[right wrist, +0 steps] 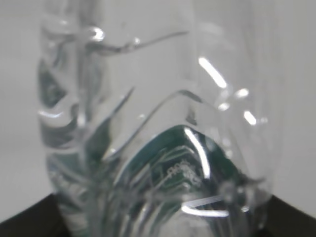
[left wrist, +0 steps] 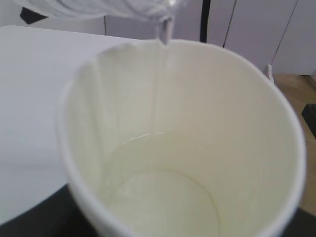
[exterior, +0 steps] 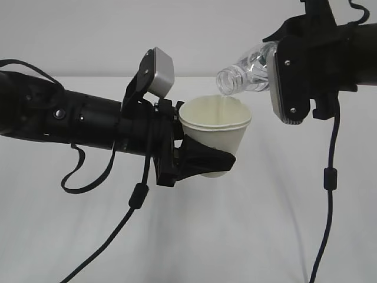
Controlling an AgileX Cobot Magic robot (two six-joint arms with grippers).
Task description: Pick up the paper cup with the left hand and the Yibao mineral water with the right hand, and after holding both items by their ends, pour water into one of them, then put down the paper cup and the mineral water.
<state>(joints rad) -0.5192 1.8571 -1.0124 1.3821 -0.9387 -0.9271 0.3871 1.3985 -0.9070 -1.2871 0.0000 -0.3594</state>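
Exterior view: your left tool (exterior: 203,156) is clamped on the paper cup (exterior: 216,131), mid-frame above the worktop (exterior: 247,236). Right tool (exterior: 288,82), upper right, grips the tilted water bottle (exterior: 244,73); water (left wrist: 165,34) streams into cup.

A lab-like test room: bare white table (exterior: 247,236), plain white wall (exterior: 118,29), panelled partitions (left wrist: 256,34).

The left hand (exterior: 203,159) reaches in level from the side, its black wedge fingers (exterior: 207,158) clamped around the lower part of the paper cup (exterior: 215,131), held upright in the air. The right hand (exterior: 277,71) comes in higher from the opposite side, grey plate facing outward, gripping the tilted Yibao mineral water (exterior: 247,69) by its body.
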